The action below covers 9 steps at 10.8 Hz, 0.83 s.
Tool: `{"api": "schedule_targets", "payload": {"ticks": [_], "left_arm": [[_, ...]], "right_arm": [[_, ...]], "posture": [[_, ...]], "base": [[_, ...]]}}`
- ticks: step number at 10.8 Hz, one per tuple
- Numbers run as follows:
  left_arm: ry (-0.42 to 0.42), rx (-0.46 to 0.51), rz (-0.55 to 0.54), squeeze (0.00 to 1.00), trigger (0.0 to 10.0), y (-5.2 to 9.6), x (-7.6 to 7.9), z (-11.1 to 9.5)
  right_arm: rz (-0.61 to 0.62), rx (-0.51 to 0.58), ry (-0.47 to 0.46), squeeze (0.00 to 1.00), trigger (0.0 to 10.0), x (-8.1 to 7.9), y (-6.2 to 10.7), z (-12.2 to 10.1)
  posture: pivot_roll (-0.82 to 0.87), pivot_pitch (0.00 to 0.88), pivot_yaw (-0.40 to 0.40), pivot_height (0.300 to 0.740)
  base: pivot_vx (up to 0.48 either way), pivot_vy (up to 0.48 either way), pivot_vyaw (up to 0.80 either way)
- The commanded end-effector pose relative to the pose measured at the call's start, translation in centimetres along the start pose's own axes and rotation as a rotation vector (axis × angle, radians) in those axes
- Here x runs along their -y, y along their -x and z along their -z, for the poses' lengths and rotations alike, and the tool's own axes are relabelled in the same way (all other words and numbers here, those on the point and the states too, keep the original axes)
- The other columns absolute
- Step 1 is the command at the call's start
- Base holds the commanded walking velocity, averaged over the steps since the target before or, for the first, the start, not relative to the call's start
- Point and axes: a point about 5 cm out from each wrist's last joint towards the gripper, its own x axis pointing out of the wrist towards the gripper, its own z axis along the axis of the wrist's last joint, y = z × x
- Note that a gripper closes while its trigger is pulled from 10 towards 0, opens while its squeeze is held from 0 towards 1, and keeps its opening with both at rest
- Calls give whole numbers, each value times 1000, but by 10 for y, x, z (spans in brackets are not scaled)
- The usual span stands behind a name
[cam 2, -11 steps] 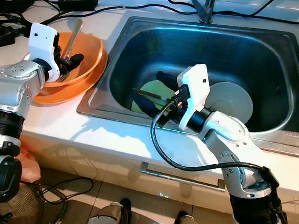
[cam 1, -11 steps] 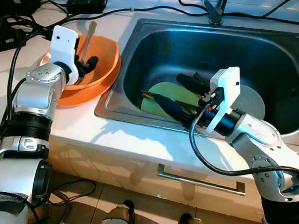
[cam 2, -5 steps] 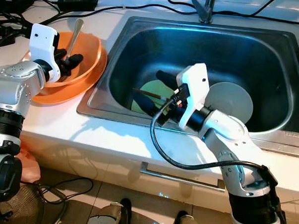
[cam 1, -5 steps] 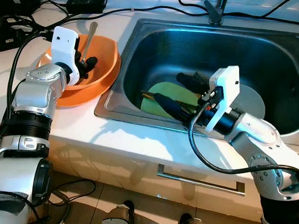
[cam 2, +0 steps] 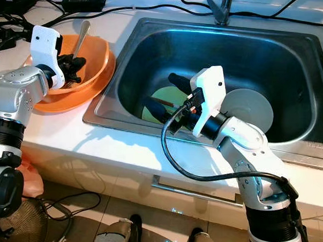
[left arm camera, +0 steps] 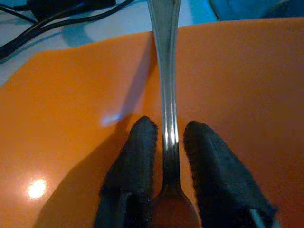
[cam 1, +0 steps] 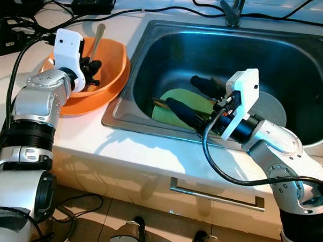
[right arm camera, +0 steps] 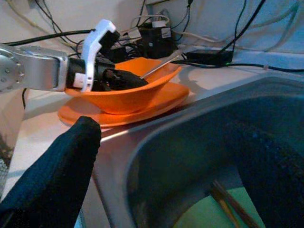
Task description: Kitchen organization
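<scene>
Resting in the orange bowl (cam 1: 107,65), a spoon (left arm camera: 165,71) is between the left gripper's fingers, not yet pinched; the right gripper (cam 1: 197,98) gapes empty over the sink's (cam 1: 293,57) green plate (cam 1: 178,97) and chopsticks (cam 1: 161,103).

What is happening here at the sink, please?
The left gripper is inside the orange bowl on the counter, its fingers open on either side of the handle of a metal spoon. The right gripper hangs open in the sink, over a green plate with chopsticks lying on it.
</scene>
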Motion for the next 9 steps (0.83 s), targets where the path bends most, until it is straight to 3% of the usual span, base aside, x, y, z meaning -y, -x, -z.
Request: {"api": "schedule_targets", "payload": {"ticks": [1, 3, 4, 6, 8, 9], "left_arm": [[19, -13, -11, 0, 0, 1, -3, 3], [-3, -11, -27, 0, 0, 2, -5, 2], [-104, 4, -75, 0, 0, 3, -9, 0], [-135, 48, -79, 0, 0, 4, -7, -8], [-274, 119, -87, 0, 0, 5, 2, -16], [-461, 214, -129, 0, 0, 9, 8, -24]], "right_arm": [[7, 13, 7, 0, 10000, 1, -2, -2], [22, 16, 8, 0, 10000, 3, -2, -2], [36, 13, 6, 0, 10000, 5, -2, -1], [76, 22, -17, 0, 10000, 10, -2, 1], [88, 33, -29, 0, 10000, 11, -3, 1], [94, 36, -33, 0, 10000, 11, -3, 2]], "posture": [[111, 204, 107, 740], [113, 204, 104, 740], [116, 203, 104, 740], [120, 202, 108, 740], [120, 200, 112, 740], [120, 199, 111, 740]], "base": [[0, 0, 0], [0, 0, 0], [0, 0, 0], [0, 0, 0], [0, 0, 0], [0, 0, 0]]}}
